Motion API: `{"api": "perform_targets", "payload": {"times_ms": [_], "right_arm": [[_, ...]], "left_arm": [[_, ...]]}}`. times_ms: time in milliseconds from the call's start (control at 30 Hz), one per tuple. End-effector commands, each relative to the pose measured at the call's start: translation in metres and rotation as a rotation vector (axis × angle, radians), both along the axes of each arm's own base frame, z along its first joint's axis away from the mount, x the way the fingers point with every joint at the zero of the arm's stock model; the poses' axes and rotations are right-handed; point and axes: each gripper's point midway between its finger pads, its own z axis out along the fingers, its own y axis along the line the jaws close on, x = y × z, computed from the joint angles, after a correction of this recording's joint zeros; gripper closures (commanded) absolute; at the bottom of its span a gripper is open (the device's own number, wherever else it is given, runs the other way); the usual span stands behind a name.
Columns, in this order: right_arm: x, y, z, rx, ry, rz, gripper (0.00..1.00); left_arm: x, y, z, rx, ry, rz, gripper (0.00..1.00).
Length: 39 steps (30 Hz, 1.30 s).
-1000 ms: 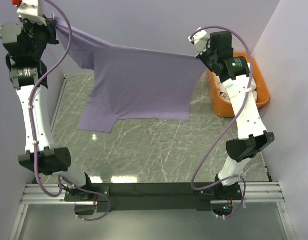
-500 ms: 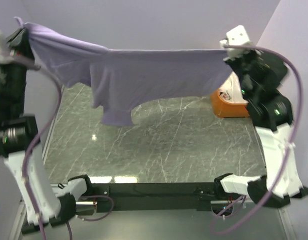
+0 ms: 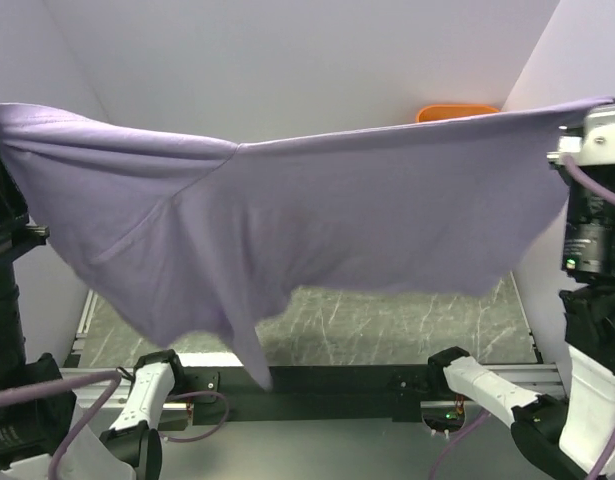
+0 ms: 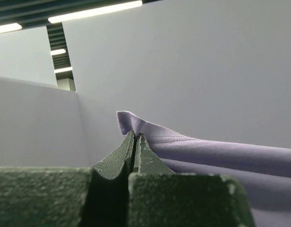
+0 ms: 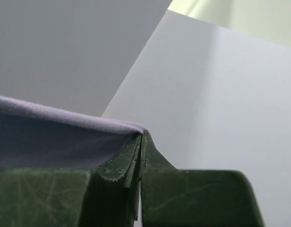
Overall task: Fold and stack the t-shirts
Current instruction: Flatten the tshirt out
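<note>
A lavender t-shirt [image 3: 317, 225] hangs stretched wide across the top view, high above the table, and hides most of it. My left gripper [image 4: 135, 136] is shut on one top corner of the shirt [image 4: 192, 151], at the far left of the top view. My right gripper [image 5: 143, 135] is shut on the opposite corner of the shirt [image 5: 55, 132], at the top right of the top view. In the top view only the left fingers are out of the frame. No white t-shirt shows.
The rim of an orange tub [image 3: 457, 112] peeks above the shirt at the back right. A strip of marble table [image 3: 387, 325] shows below the cloth. White walls [image 3: 287, 70] close the back and both sides. The black base rail [image 3: 327, 382] runs along the near edge.
Both arms have risen and spread apart, lifting the shirt off the table toward the camera. The cloth was already stretched between the grippers, but looks wider and now covers about a third of the view.
</note>
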Motion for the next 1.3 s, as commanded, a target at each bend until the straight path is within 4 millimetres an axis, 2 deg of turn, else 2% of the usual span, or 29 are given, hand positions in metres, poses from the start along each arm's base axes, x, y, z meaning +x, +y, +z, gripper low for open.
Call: {"api": "perform_targets", "payload": {"times_ms": [0,100,133,167,233,267,333,367,433,500,633,667,700,733,767,800,833,867,900,967,1000,1033,1067,1100,1133,1167,1200,1233,1267], "right_arm": [[0.039,0.008,-0.021,-0.089,0.079,-0.065,1.0],[0.085,0.031,-0.06,-0.149,0.186,-0.025,1.0],[0.11,0.043,-0.084,-0.179,0.25,-0.001,1.0],[0.122,0.05,-0.097,-0.19,0.278,0.012,1.0],[0.158,0.067,-0.14,-0.231,0.377,0.034,1.0],[0.17,0.076,-0.155,-0.241,0.407,0.06,1.0],[0.203,0.099,-0.205,-0.285,0.522,0.095,1.0],[0.213,0.109,-0.221,-0.293,0.556,0.117,1.0],[0.241,0.134,-0.278,-0.337,0.671,0.161,1.0],[0.257,0.151,-0.321,-0.369,0.753,0.188,1.0],[0.304,0.181,-0.423,-0.446,0.927,0.199,1.0],[0.312,0.185,-0.439,-0.469,0.95,0.192,1.0],[0.325,0.189,-0.437,-0.47,0.936,0.181,1.0],[0.338,0.193,-0.467,-0.489,0.985,0.176,1.0],[0.346,0.195,-0.474,-0.497,0.996,0.168,1.0],[0.36,0.199,-0.465,-0.488,0.967,0.155,1.0],[0.371,0.201,-0.487,-0.504,0.995,0.141,1.0],[0.379,0.201,-0.489,-0.509,0.991,0.13,1.0],[0.393,0.203,-0.476,-0.495,0.955,0.117,1.0],[0.41,0.201,-0.5,-0.513,0.986,0.084,1.0],[0.424,0.202,-0.483,-0.498,0.945,0.072,1.0],[0.433,0.198,-0.503,-0.51,0.974,0.057,1.0],[0.44,0.193,-0.505,-0.519,0.97,0.035,1.0],[0.452,0.192,-0.49,-0.505,0.927,0.015,1.0],[0.462,0.186,-0.507,-0.514,0.935,-0.006,1.0],[0.468,0.185,-0.507,-0.527,0.926,-0.02,1.0],[0.477,0.183,-0.495,-0.517,0.892,-0.033,1.0],[0.484,0.183,-0.508,-0.522,0.887,-0.037,1.0],[0.489,0.179,-0.507,-0.537,0.87,-0.061,1.0]], "left_arm": [[0.061,0.035,-0.043,-0.109,0.2,0.095,0.99],[0.108,0.043,-0.101,-0.104,0.361,0.093,0.99],[0.12,0.045,-0.118,-0.104,0.402,0.09,0.99],[0.149,0.051,-0.159,-0.117,0.503,0.084,0.99],[0.165,0.052,-0.193,-0.088,0.557,0.079,0.99],[0.187,0.057,-0.238,-0.099,0.657,0.076,0.99],[0.204,0.061,-0.271,-0.076,0.706,0.083,0.99],[0.219,0.066,-0.311,-0.078,0.782,0.087,0.99],[0.241,0.073,-0.344,-0.051,0.834,0.099,0.99],[0.267,0.082,-0.402,-0.051,0.96,0.109,0.99],[0.311,0.096,-0.48,-0.048,1.126,0.108,0.99],[0.321,0.1,-0.485,-0.054,1.143,0.116,0.99],[0.335,0.107,-0.517,-0.081,1.231,0.128,0.99],[0.343,0.111,-0.529,-0.09,1.265,0.132,0.99],[0.355,0.115,-0.524,-0.09,1.266,0.139,0.99],[0.364,0.12,-0.551,-0.11,1.335,0.141,0.99],[0.371,0.122,-0.558,-0.117,1.353,0.137,0.99],[0.384,0.125,-0.55,-0.118,1.337,0.131,0.99],[0.393,0.125,-0.569,-0.13,1.38,0.11,0.99],[0.418,0.132,-0.56,-0.14,1.358,0.11,0.99],[0.427,0.132,-0.584,-0.16,1.417,0.094,0.99],[0.438,0.136,-0.586,-0.161,1.421,0.095,0.99],[0.461,0.141,-0.565,-0.161,1.372,0.099,0.99],[0.473,0.144,-0.591,-0.193,1.42,0.094,0.99],[0.482,0.145,-0.598,-0.196,1.443,0.084,0.99],[0.505,0.151,-0.573,-0.191,1.388,0.087,0.99],[0.517,0.153,-0.6,-0.21,1.427,0.081,0.99],[0.525,0.154,-0.606,-0.221,1.442,0.07,0.99],[0.547,0.157,-0.582,-0.212,1.382,0.071,0.99]]}}
